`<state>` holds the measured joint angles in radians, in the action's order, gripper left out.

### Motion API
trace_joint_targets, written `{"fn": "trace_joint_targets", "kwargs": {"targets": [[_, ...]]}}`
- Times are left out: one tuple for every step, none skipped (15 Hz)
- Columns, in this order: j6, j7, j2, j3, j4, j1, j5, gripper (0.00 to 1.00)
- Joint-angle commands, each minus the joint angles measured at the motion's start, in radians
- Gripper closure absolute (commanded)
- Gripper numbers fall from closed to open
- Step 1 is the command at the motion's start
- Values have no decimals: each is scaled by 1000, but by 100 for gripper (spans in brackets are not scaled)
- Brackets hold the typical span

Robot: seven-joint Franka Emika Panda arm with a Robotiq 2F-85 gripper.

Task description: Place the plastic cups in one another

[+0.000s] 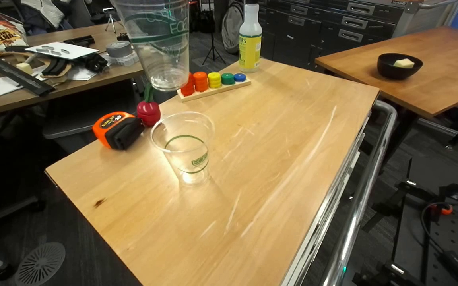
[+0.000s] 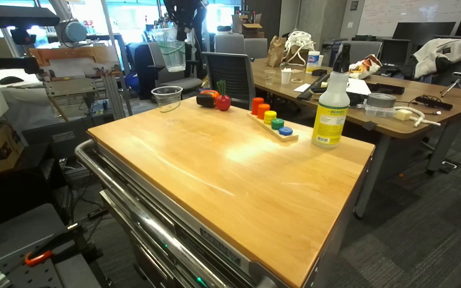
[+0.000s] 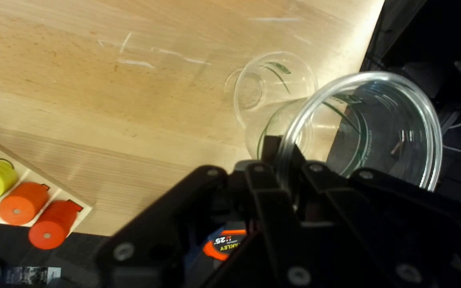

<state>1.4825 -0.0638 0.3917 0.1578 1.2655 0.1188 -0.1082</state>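
One clear plastic cup stands upright near the table's edge; this standing cup (image 1: 187,159) shows whole in both exterior views (image 2: 167,105) and below the raised cup in the wrist view (image 3: 272,80). My gripper (image 3: 282,154) is shut on the rim wall of another clear cup (image 3: 390,132). That held cup (image 1: 161,51) hangs upright in the air, apart from the standing cup. In an exterior view the held cup (image 2: 173,54) hangs above and slightly right of it, with the dark gripper (image 2: 182,34) at its rim. In another exterior view the gripper is out of frame.
On the table (image 1: 261,178) near the standing cup lie an orange-black tape measure (image 1: 117,129) and a red radish-like object (image 1: 148,113). A wooden peg board with coloured discs (image 1: 213,89) and a yellow-labelled spray bottle (image 1: 250,43) stand farther along the edge. A metal rail (image 2: 142,212) runs along one side.
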Motion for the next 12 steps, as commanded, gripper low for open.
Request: {"fn": "trace_joint_targets", "kwargs": {"targets": [[11, -47, -53, 12, 101, 6, 6, 98], [14, -59, -55, 1, 117, 18, 10, 98], [30, -75, -54, 2, 135, 18, 10, 98], [39, -89, -55, 2, 152, 16, 11, 98], [51, -109, -51, 4, 166, 13, 4, 98], [72, -126, -50, 5, 185, 10, -2, 98], [93, -140, -49, 6, 200, 7, -10, 98], [115, -157, -44, 7, 212, 1, -26, 98], [133, -166, -42, 8, 223, -2, -33, 98], [149, -177, -39, 8, 231, -5, -39, 98], [163, -186, -35, 7, 239, -7, -38, 98], [174, -194, -34, 5, 249, -7, -31, 98]]}}
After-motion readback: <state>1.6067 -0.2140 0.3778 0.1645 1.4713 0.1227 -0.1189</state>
